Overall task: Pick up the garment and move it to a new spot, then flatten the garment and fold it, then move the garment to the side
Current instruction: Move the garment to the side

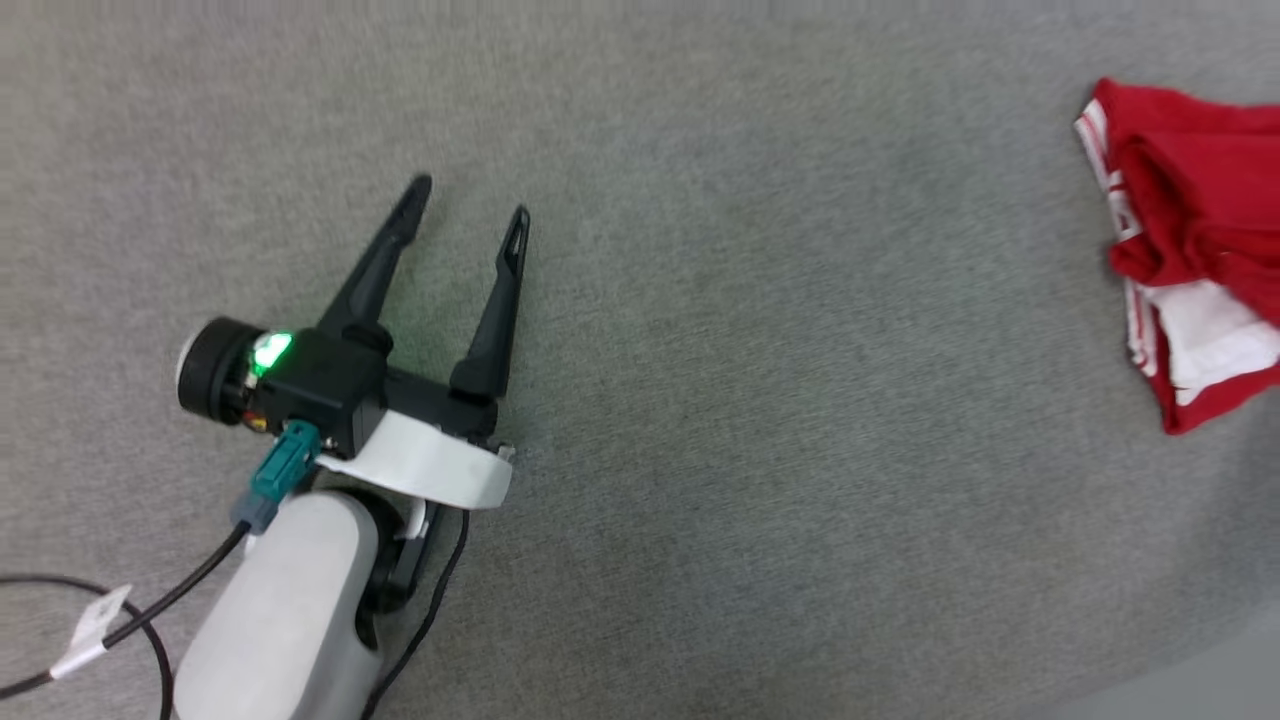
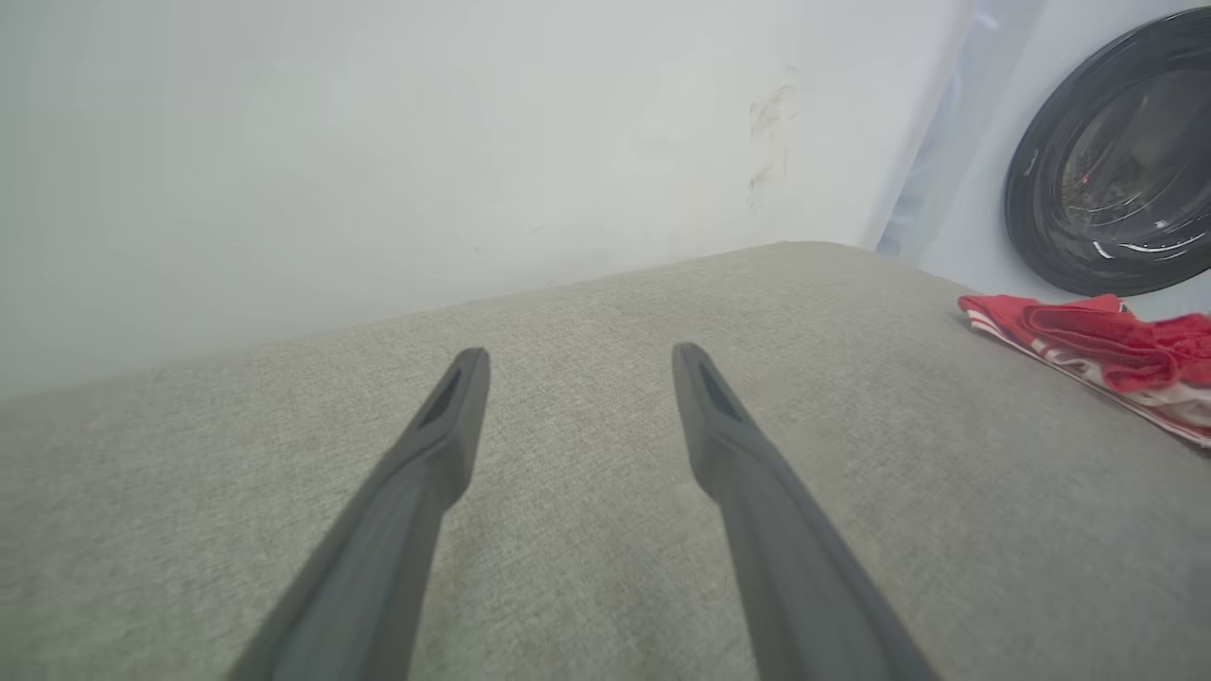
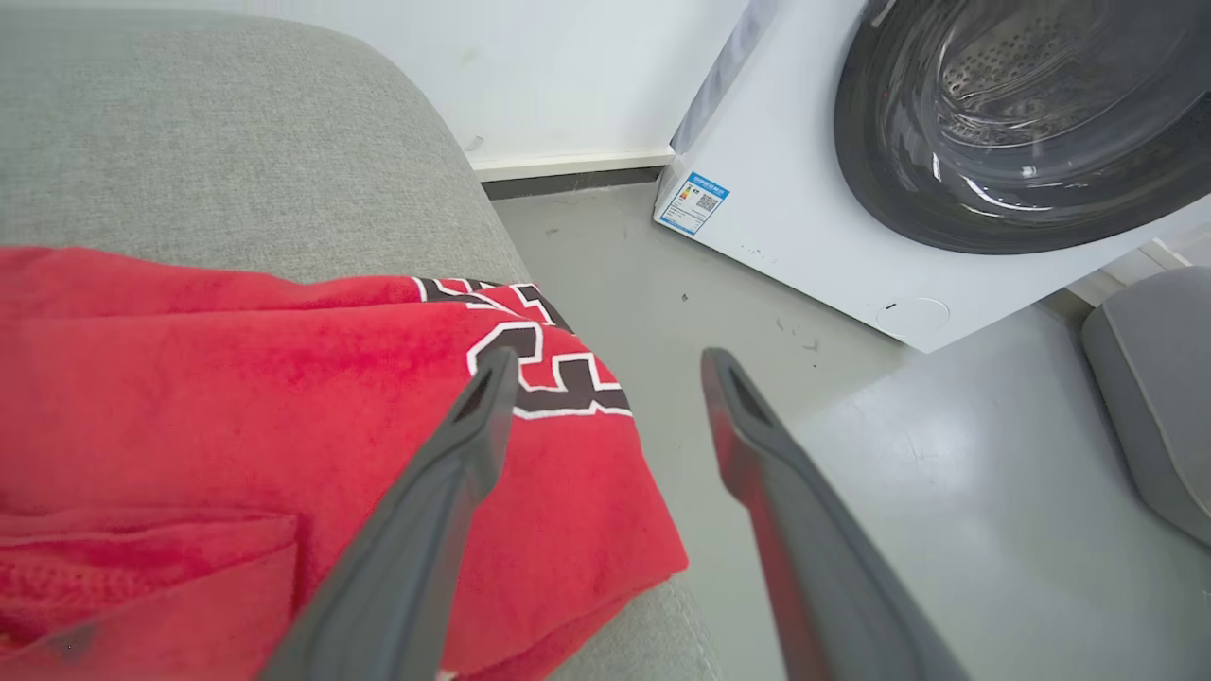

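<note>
One garment (image 1: 1190, 250), two grippers, one washing machine (image 3: 804, 246). The garment is a red sports shirt with white panels and striped trim, bunched in loose folds at the right edge of a grey upholstered surface (image 1: 750, 400), well apart from the left gripper (image 1: 470, 198). Black white-outlined lettering (image 3: 539, 369) shows near the shirt's edge, which reaches the cushion's rim.

Room: white wall (image 2: 378, 142) behind the cushion and a grey floor (image 3: 899, 454). The washer has a dark round door (image 3: 1022, 113) and a blue sticker (image 3: 693, 202).

Left gripper lies low over bare cushion, fingers spread wide, nothing between them; its pale forearm (image 1: 290, 610) enters from the lower left. Right gripper (image 3: 607, 357) is also wide and empty, with one finger over red cloth and the other past the edge over the floor. Contact with the cloth can't be told.
</note>
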Controlling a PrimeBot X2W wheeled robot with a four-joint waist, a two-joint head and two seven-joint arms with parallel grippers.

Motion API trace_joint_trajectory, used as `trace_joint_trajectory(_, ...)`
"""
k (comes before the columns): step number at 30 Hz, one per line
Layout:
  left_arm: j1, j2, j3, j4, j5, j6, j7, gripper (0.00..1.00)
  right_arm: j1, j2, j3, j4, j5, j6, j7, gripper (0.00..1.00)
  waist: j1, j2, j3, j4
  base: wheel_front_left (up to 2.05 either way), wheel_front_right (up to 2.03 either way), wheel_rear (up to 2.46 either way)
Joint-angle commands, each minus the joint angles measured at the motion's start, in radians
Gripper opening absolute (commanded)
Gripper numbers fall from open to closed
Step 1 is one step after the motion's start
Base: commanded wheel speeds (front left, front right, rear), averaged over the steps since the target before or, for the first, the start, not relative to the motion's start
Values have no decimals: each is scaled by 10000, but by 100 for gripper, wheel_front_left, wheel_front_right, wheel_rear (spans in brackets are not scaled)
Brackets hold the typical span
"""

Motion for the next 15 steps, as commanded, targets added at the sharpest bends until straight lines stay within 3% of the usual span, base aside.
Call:
trace_joint_trajectory(1,235,-37,61,124,-114,64,-91,100,328,166,66,-127,-56,-11,-157,100,-1,0,-643,-87,0,0,0)
trace_joint_trajectory(15,1912,-508,417,812,-852,514,-428,100,3165,1772,1909,-2639,584,-11,-142,100,-1,0,-2939,443,0,0,0)
